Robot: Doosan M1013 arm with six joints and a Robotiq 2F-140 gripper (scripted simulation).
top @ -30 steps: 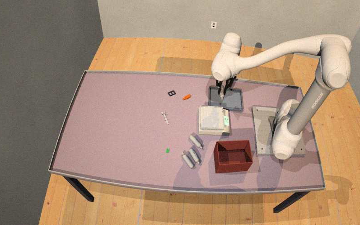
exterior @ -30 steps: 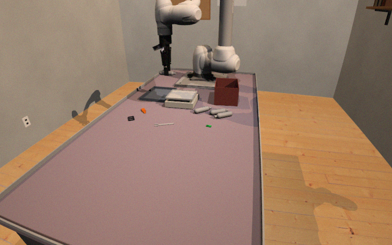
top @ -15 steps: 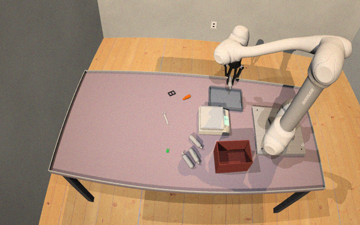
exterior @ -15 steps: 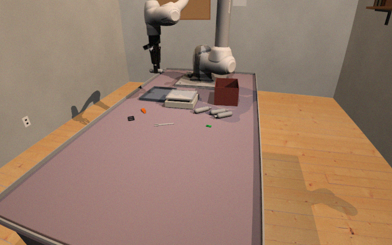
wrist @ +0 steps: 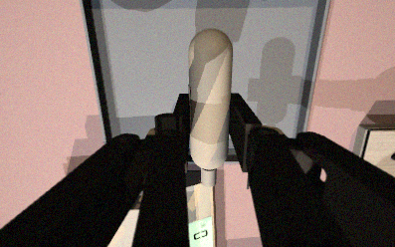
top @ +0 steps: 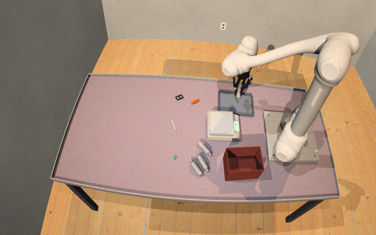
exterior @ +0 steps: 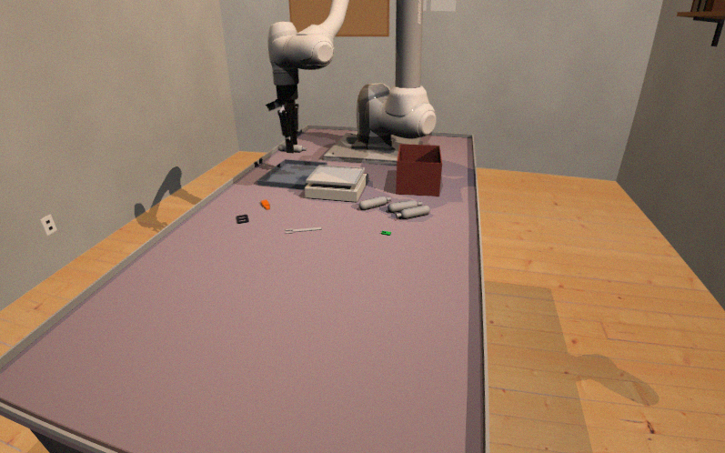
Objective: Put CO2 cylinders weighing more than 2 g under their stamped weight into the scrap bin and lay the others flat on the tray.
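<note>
My gripper (top: 238,91) is shut on a pale CO2 cylinder (wrist: 210,117) and holds it level, well above the grey tray (top: 236,102). In the wrist view the cylinder's round end lies over the tray floor (wrist: 207,55) and its neck points back toward the scale. From the side the gripper (exterior: 290,143) hangs high over the tray (exterior: 287,173). The scale (top: 223,125) stands with its plate bare. Three more cylinders (top: 201,157) lie on the table left of the red scrap bin (top: 243,163).
An orange part (top: 195,101), a black buckle (top: 179,97), a small wrench (top: 172,123) and a green clip (top: 174,157) lie on the table. The arm's base plate (top: 289,135) stands right of the scale. The table has a raised rim.
</note>
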